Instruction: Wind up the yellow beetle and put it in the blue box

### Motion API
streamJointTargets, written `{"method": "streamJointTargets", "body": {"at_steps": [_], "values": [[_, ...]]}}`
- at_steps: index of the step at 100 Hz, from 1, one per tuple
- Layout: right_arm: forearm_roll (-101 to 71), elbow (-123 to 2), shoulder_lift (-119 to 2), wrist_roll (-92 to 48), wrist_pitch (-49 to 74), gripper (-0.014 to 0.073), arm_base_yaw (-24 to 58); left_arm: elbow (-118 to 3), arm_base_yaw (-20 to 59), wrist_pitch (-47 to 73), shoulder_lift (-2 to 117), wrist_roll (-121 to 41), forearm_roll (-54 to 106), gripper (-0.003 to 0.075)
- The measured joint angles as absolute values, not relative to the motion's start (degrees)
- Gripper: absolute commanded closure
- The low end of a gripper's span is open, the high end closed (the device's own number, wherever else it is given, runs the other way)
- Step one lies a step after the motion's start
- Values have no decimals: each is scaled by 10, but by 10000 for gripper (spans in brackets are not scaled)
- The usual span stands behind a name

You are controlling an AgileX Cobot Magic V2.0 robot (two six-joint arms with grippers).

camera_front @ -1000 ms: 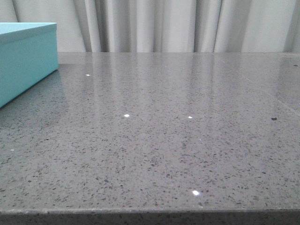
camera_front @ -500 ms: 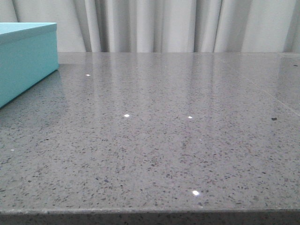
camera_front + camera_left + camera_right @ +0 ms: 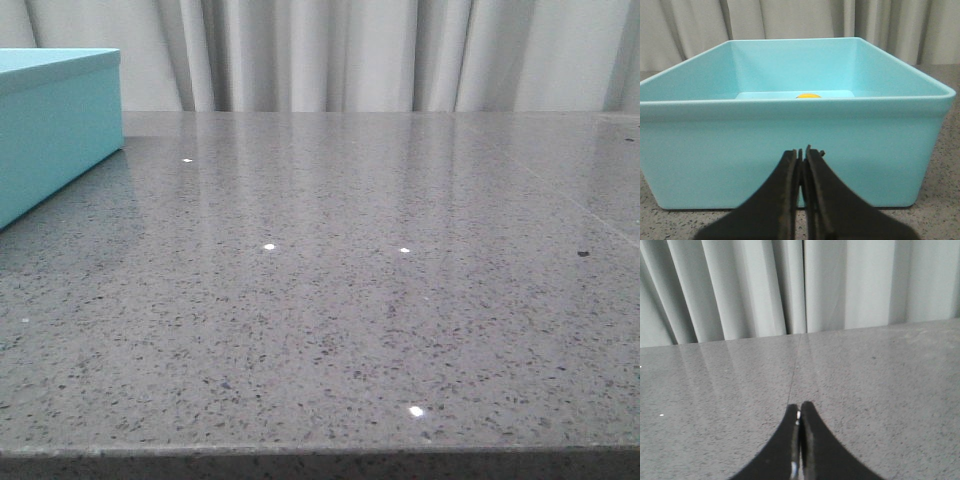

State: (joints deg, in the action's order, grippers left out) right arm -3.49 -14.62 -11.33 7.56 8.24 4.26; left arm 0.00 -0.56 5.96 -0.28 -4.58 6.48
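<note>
Speckled grey stone tabletop (image 3: 340, 300) fills the front view, with pale pleated curtains (image 3: 380, 55) hanging behind its far edge. Neither arm shows in that view; only a corner of the blue box (image 3: 55, 130) sits at the left side of the table.

Nearest in the left wrist view, the left gripper (image 3: 802, 155) has its two dark fingers pressed together with nothing between them. Just beyond the fingertips stands the near wall of the blue box (image 3: 790, 145), open at the top. Farther on, over that wall's rim, a small sliver of the yellow beetle (image 3: 808, 95) shows on the box floor toward the far wall; most of the car is hidden by the rim, so its pose cannot be told. It lies straight ahead of the left gripper and apart from it.

The right gripper (image 3: 799, 415) is likewise closed and empty, fingertips meeting over bare grey table (image 3: 865, 385), with curtains (image 3: 790, 285) beyond.
</note>
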Motion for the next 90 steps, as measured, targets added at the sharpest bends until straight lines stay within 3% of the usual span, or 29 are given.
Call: {"method": "streamJointTargets", "body": {"at_steps": [37, 90], "values": [[4, 7, -5, 75, -11, 661, -2, 0, -6, 60, -3, -46, 65, 738], [14, 17, 6, 75, 48, 661, -3, 0, -6, 60, -3, -46, 64, 738]]}}
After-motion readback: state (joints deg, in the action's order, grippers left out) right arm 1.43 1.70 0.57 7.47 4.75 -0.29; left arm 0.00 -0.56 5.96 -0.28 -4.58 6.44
